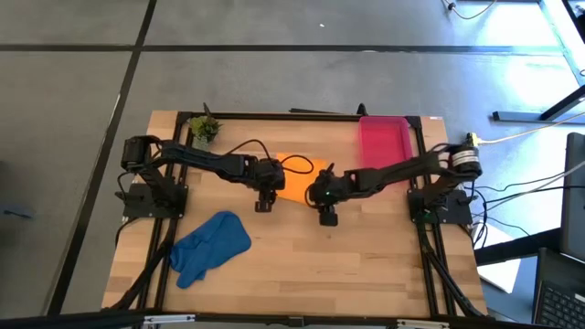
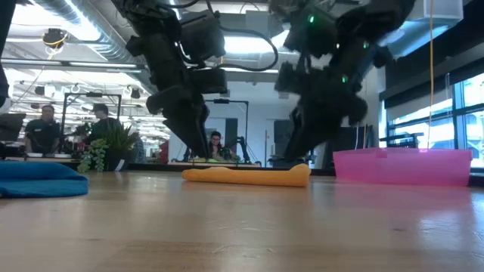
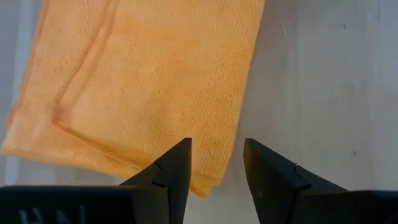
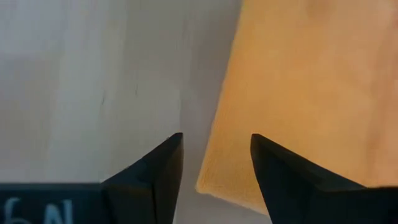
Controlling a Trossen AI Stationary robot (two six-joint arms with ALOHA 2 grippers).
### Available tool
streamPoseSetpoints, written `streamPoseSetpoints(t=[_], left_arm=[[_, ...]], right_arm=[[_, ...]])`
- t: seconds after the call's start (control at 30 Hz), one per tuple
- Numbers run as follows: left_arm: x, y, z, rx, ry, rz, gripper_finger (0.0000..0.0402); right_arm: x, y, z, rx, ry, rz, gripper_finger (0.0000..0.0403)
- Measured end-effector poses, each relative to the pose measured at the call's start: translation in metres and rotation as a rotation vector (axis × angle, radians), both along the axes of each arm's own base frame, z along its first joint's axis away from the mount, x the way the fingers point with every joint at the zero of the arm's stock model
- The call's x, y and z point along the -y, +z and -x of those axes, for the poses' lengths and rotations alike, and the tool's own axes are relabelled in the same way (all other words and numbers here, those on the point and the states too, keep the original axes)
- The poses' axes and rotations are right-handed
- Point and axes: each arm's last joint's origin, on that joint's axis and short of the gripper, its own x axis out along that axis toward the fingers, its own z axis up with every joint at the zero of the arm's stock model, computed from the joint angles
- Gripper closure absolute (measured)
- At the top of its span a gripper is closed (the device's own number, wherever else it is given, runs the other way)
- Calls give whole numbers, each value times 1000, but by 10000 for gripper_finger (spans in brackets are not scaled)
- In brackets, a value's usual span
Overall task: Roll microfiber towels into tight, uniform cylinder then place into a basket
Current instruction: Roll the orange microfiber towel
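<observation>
The flat bright orange microfiber towel (image 1: 297, 176) is lying mid-worktop (image 1: 366, 265). The left gripper (image 3: 216, 163) and right gripper (image 4: 216, 163) are hovering over its opposite ends, jaws parted, gripping nothing. The crumpled blue cloth towel (image 1: 210, 245) is lying apart; the pink-red plastic basket (image 1: 384, 142) is sitting beyond.

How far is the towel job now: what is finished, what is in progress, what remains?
Finished: nothing; the basket holds no towel. In progress: the orange towel lies folded flat, with the left hand and right hand open over its near corners, gripping nothing. Remaining: rolling it, then the crumpled blue towel, and putting both in the basket.
</observation>
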Motion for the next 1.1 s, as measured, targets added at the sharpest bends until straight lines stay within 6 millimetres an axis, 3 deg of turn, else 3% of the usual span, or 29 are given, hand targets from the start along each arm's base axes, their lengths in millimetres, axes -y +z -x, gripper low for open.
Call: streamPoseSetpoints(t=[0.17,0.33,0.67,0.87,1.1], left_arm=[[0,0,0,5,45,24,264],[0,0,0,5,46,33,264],[0,0,0,4,43,32,264],[0,0,0,4,42,32,264],[0,0,0,4,41,31,264]], right_arm=[[0,-20,-1,-76,49,33,215],[1,-27,-3,-95,47,33,215],[1,-25,-5,-97,67,49,215],[1,-12,-13,-112,71,58,215],[3,-15,-9,-150,30,61,215]])
